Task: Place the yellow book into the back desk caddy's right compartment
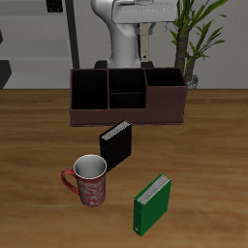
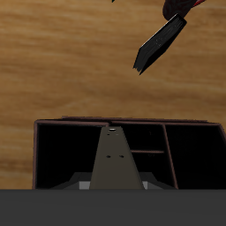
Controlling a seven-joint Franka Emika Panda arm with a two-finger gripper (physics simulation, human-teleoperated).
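Observation:
My gripper (image 1: 145,39) hangs high above the back desk caddy (image 1: 126,108), close to the robot's body. It is shut on the yellow book (image 1: 146,50), which hangs edge-down. In the wrist view the book (image 2: 115,159) runs down from between my fingertips (image 2: 115,186) as a narrow greyish wedge. Its lower end is over the wall between the split middle sections and the right compartment (image 2: 66,157). The right compartment (image 1: 165,85) is open-topped with a black interior. The book is above the caddy's rim, not inside it.
A black book (image 1: 116,147) stands in front of the caddy and also shows in the wrist view (image 2: 159,42). A red patterned mug (image 1: 87,180) and a green book (image 1: 151,204) stand nearer the table's front edge. A potted plant (image 1: 194,39) stands behind the caddy.

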